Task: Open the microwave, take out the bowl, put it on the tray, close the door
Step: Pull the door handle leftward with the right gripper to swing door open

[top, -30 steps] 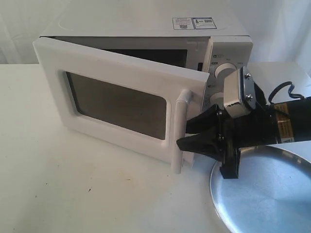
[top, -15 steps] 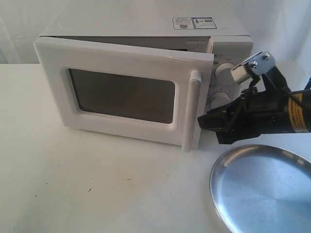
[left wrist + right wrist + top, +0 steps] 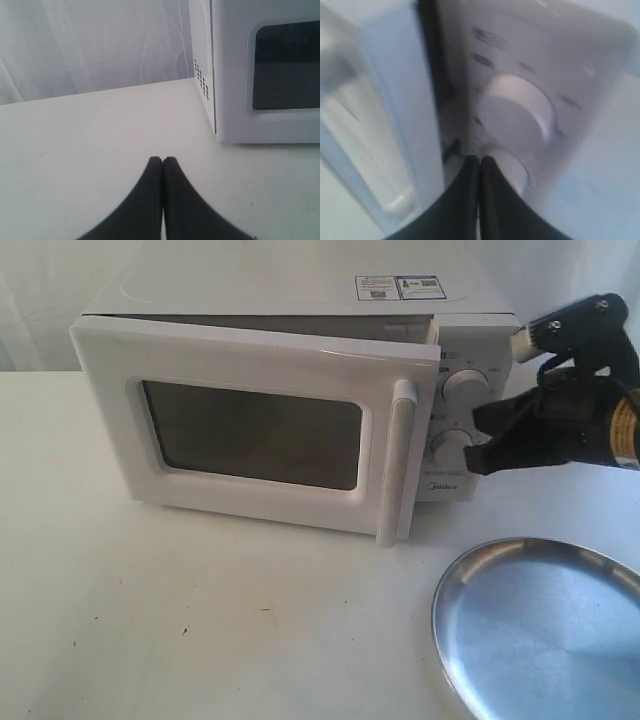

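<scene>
We hold the right gripper [image 3: 480, 161] clenched and empty by the microwave's [image 3: 250, 285] dials [image 3: 465, 387], likely poised to push the ajar door [image 3: 250, 355] wider by its free edge, while the left gripper [image 3: 162, 162] rests clenched aside.

Microwave [image 3: 300, 285] casing: white, smooth, slight sheen, painted-metal look. Door [image 3: 250, 355]: white glossy plastic frame. Window [image 3: 250, 435]: dark, semi-gloss, faint reflection. Handle [image 3: 403, 460] and dials [image 3: 465, 387]: smooth white plastic. Stickers [image 3: 398, 287] on top: printed paper or film, cannot tell which. Tray [image 3: 540, 640]: bare silver metal, shiny, bright highlight along rim. Bench [image 3: 200, 620]: white, matt, few small dark specks. Backdrop [image 3: 40, 300]: white cloth, soft folds. Left gripper [image 3: 162, 162] jaws, right gripper [image 3: 480, 160] jaws: matt black, smooth, plastic-like.
</scene>
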Action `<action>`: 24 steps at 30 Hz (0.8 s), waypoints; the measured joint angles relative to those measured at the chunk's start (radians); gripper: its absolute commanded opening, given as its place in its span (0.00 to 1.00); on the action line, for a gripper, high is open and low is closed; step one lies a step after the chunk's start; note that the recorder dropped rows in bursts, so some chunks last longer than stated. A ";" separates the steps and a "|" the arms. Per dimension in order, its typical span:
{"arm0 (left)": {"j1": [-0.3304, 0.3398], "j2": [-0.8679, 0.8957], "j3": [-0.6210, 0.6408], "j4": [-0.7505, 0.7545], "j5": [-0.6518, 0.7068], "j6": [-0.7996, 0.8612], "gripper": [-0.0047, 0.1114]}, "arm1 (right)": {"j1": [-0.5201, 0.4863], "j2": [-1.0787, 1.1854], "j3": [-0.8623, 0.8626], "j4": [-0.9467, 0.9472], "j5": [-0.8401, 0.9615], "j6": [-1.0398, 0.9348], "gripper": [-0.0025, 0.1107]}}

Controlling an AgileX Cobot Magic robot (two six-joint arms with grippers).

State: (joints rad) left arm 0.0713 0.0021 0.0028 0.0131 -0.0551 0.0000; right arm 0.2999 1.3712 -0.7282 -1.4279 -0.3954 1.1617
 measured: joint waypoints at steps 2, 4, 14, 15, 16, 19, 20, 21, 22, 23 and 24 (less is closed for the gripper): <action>0.000 0.000 0.000 0.000 0.000 0.000 0.04 | 0.002 0.024 -0.009 0.140 -0.069 -0.149 0.02; 0.000 0.000 0.000 0.000 0.000 0.000 0.04 | 0.002 0.046 -0.010 0.281 -0.096 -0.284 0.02; 0.000 0.000 0.000 0.000 0.000 0.000 0.04 | 0.002 0.103 -0.013 0.396 -0.228 -0.467 0.02; 0.000 0.000 0.000 0.000 0.000 0.000 0.04 | 0.002 0.105 -0.013 0.393 -0.244 -0.471 0.02; 0.000 0.000 0.000 0.000 0.000 0.000 0.04 | 0.002 0.109 -0.013 0.375 -0.269 -0.471 0.02; 0.000 0.000 0.000 0.000 0.000 0.000 0.04 | 0.000 0.109 -0.016 0.286 -0.337 -0.454 0.02; 0.000 0.000 0.000 0.000 0.000 0.000 0.04 | 0.000 0.109 -0.017 0.238 -0.369 -0.437 0.02; 0.000 0.000 0.000 0.000 0.000 0.000 0.04 | 0.000 0.109 -0.017 0.197 -0.402 -0.420 0.02; 0.000 0.000 0.000 0.000 0.000 0.000 0.04 | 0.000 0.109 -0.017 0.141 -0.435 -0.400 0.02; 0.000 0.000 0.000 0.000 0.000 0.000 0.04 | 0.000 0.109 -0.017 0.083 -0.470 -0.383 0.02; 0.000 0.000 0.000 0.000 0.000 0.000 0.04 | 0.000 0.109 -0.017 0.027 -0.500 -0.372 0.02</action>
State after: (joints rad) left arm 0.0713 0.0021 0.0028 0.0131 -0.0551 0.0000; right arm 0.2998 1.4802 -0.7453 -1.4008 -0.8952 0.7899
